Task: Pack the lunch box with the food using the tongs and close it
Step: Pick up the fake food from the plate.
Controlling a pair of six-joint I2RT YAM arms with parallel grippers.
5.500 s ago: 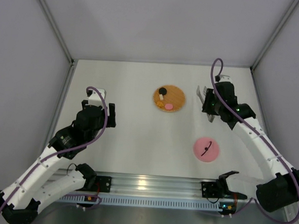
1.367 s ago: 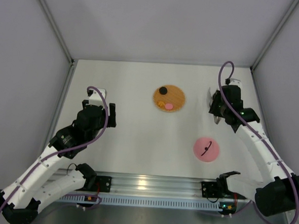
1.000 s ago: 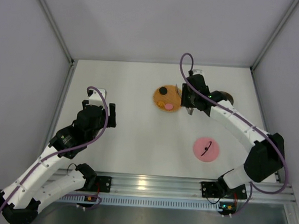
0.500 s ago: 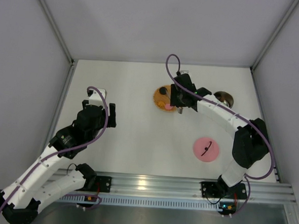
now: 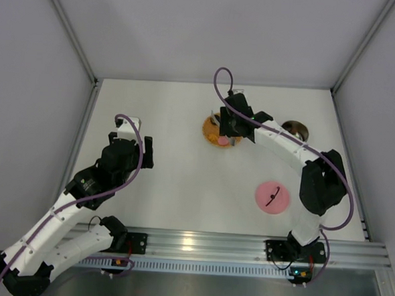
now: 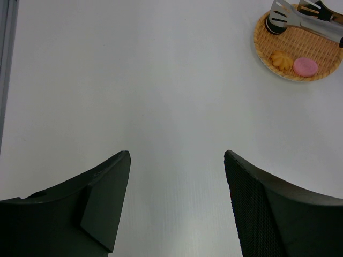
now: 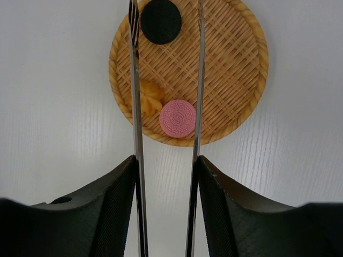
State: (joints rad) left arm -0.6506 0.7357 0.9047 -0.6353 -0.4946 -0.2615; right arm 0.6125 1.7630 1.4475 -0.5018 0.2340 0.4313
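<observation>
My right gripper (image 7: pixel 165 160) (image 5: pixel 231 131) is shut on the tongs (image 7: pixel 135 107), one fingertip pressing each arm from outside. The tongs hang spread over the woven mat (image 7: pixel 230 64) (image 5: pixel 210 131), their arms passing either side of the pink cookie (image 7: pixel 178 118). A yellow piece (image 7: pixel 150 95) lies under the left arm, and a dark round cookie (image 7: pixel 161 20) sits near the tips (image 6: pixel 283 12). The steel lunch box (image 5: pixel 296 129) stands to the right of the mat, partly behind the arm. My left gripper (image 6: pixel 177 156) (image 5: pixel 132 144) is open over bare table at the left.
The pink lid (image 5: pixel 272 196) lies flat in front of the lunch box, toward the near right. Grey walls close the table on three sides. A metal rail (image 5: pixel 198 242) runs along the near edge between the arm bases.
My right arm has swung left from the lunch box to over the mat, carrying the tongs; the tongs' arms stand a little wider. The left arm has stayed still.
</observation>
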